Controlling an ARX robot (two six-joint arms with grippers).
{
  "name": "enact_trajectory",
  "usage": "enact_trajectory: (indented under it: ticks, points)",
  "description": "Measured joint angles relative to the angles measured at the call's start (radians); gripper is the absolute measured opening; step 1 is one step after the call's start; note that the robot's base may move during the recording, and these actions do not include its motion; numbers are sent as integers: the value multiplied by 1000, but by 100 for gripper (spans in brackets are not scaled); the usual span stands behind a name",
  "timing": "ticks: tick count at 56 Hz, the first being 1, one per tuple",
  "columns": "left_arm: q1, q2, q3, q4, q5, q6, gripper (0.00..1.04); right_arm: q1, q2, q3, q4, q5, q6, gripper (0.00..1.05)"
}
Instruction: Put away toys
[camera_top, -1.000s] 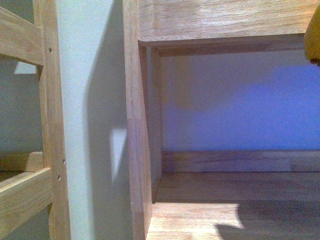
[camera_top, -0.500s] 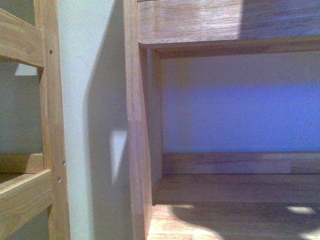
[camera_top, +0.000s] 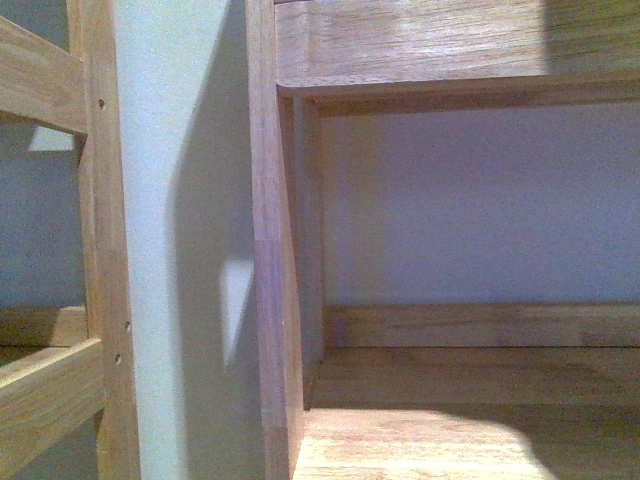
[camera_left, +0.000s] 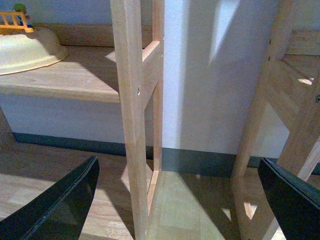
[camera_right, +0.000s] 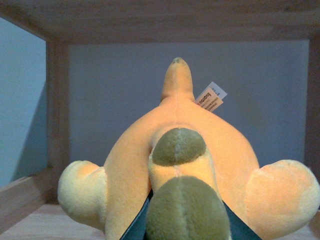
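In the right wrist view my right gripper (camera_right: 182, 227) is shut on the orange-yellow plush animal (camera_right: 185, 150). The plush has olive-green pads, two pale rounded limbs and a white tag. It sits inside a wooden shelf compartment (camera_right: 30, 192), low over the shelf board. In the left wrist view my left gripper (camera_left: 177, 200) is open and empty, its dark fingers (camera_left: 60, 205) wide apart, facing wooden uprights (camera_left: 132, 110). The front view shows neither gripper nor the plush.
The front view shows a wooden shelf unit (camera_top: 275, 250) with an open compartment and a shelf board (camera_top: 460, 440) beside a pale wall. In the left wrist view a cream bowl-like toy (camera_left: 25, 47) with an orange fence piece sits on a shelf.
The orange plush edge at the front view's top right has left the view. The shadows on the lower shelf board have shifted right.
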Motion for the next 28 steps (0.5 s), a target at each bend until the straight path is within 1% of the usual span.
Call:
enact_trajectory:
  ticks: [3, 8, 16, 23, 28]
  points:
    - [0, 0, 0, 0, 0, 0, 99, -29, 42, 21, 0, -32, 53, 7]
    - [0, 0, 0, 0, 0, 0, 99, -48, 114, 52, 0, -68, 112, 7]
    - [0, 0, 0, 0, 0, 0, 99, -51, 219, 92, 2, -96, 166, 7]
    - [0, 0, 0, 0, 0, 0, 99, -21, 320, 155, 3, -90, 186, 7]
    - [0, 0, 0, 0, 0, 0, 99, 41, 398, 224, 7, -57, 185, 7]
